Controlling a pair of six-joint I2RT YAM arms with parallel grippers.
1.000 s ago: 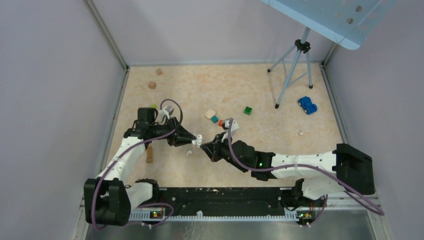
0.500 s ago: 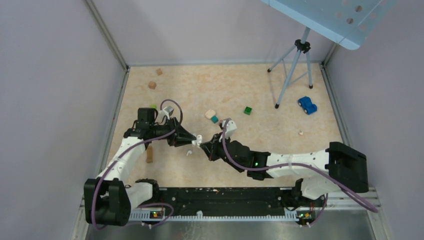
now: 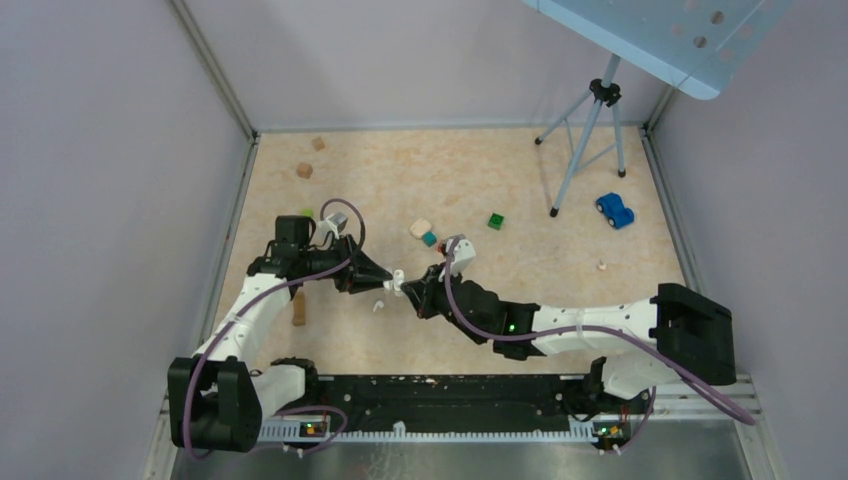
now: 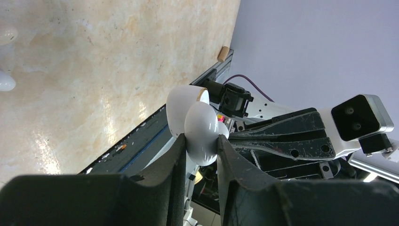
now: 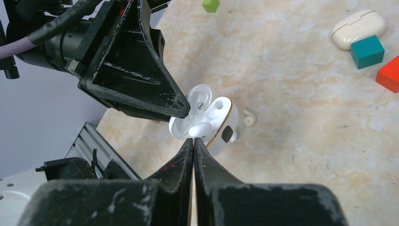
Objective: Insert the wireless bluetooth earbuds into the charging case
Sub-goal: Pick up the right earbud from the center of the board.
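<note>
My left gripper is shut on a white charging case and holds it above the table with its lid open. In the right wrist view the case shows a gold rim and a white earbud lying in it. My right gripper is shut, its tips pressed against that earbud. From above, the left gripper and the right gripper meet at the case. A second earbud lies loose on the table just beyond the case, also seen from above.
A closed cream-beige case lies by a teal cube and a red cube. A green cube, a blue toy car, a tripod and wooden blocks stand farther off.
The right arm has shifted slightly left, bringing its shut tips closer to the case. The left arm and the case have stayed put.
</note>
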